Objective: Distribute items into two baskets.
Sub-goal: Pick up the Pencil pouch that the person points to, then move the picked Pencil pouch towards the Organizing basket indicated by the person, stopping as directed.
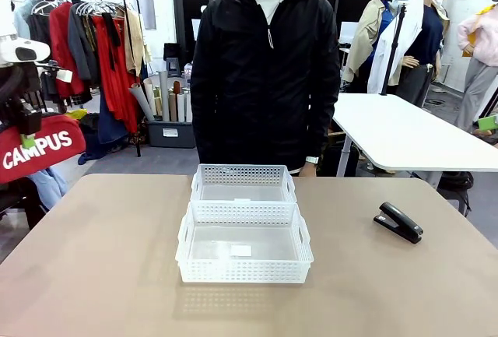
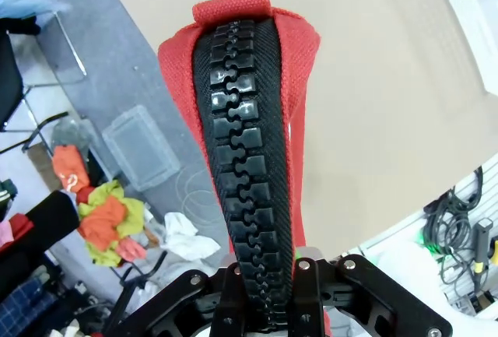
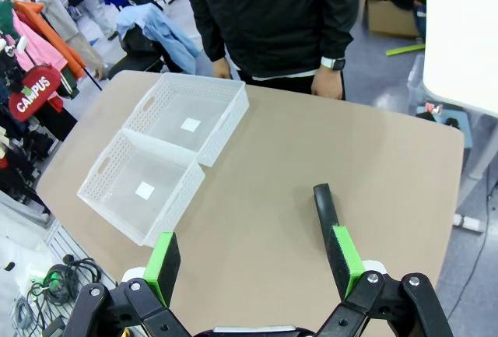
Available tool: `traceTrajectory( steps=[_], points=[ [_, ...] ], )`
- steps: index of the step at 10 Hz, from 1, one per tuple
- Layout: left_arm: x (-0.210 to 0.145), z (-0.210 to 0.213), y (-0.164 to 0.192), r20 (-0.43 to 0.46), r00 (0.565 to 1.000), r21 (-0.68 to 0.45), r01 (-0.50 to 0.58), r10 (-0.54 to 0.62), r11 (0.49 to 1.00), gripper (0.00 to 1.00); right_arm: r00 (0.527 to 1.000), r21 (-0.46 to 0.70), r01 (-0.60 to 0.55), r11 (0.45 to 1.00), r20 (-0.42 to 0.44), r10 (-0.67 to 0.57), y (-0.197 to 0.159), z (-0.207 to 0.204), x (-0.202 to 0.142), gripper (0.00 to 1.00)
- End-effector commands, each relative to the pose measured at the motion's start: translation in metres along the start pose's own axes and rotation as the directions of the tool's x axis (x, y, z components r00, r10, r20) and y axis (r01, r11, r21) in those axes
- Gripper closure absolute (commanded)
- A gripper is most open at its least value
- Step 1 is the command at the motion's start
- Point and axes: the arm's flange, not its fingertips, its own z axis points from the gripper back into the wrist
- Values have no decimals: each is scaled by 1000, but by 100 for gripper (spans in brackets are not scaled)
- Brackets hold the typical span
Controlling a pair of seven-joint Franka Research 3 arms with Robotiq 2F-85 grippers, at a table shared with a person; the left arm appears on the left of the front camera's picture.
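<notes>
The left gripper [image 2: 268, 294] has its fingers pinching the red CAMPUS pouch [image 1: 39, 150] across the black zip, so in the left wrist view the pouch stands up from the fingers. In the front view it is held in the air beyond the left edge of the counter [image 1: 93, 259], well apart from the baskets. I think the zip edge is gripped because the soft body would fold. The near basket [image 1: 243, 277] and the far basket [image 1: 243, 173] touch each other in the middle of the counter, both empty, and a person [image 1: 264, 64] stands behind them. The black stapler [image 1: 398, 222] lies on the counter to the right. The right gripper [image 3: 253, 234] hovers above that side with its fingers spread wide, probably ready to come down on the stapler. Neither item is in a basket yet.
</notes>
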Motion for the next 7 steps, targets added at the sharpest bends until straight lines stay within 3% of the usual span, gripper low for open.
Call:
traceTrajectory(
  steps=[1, 7],
  points=[
    [0, -1, 4, -12, 1000, 0, -6, 6, 1000, 100, 1000, 9, 2, 1000, 11, -2, 1, -1, 2, 0],
    [0, -1, 4, -12, 1000, 0, -6, 6, 1000, 100, 1000, 9, 2, 1000, 11, -2, 1, -1, 2, 0]
  ],
)
